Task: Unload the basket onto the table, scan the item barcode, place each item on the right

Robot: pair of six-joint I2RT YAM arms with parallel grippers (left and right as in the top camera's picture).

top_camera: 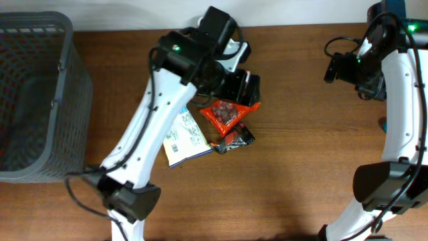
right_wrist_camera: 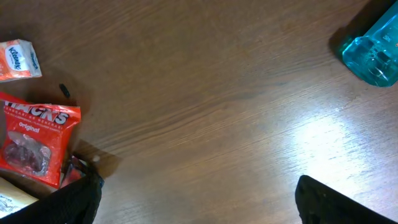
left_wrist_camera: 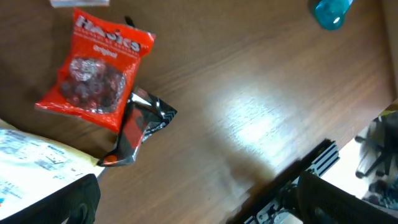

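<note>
Grey plastic mesh basket (top_camera: 40, 100), far left: nothing visible inside.
Cream flat packet with blue print (top_camera: 184, 139): lying on the brown wooden table (top_camera: 301, 174).
Red candy bag with clear window (left_wrist_camera: 93, 68): just beside the packet.
Black-and-red crumpled wrapper (left_wrist_camera: 140, 127): touching the bag's lower edge.
Left gripper (left_wrist_camera: 196, 186): spread fully wide, holding nothing, hovering over this cluster.
Right gripper (right_wrist_camera: 196, 193): likewise wide apart and empty, well apart from the items.
Teal translucent plastic object (right_wrist_camera: 372, 55), far right: probably a bottle or container.
Progress, by judgement: nothing lifted, no barcode presented. Picking, turning and scanning all left to do.
</note>
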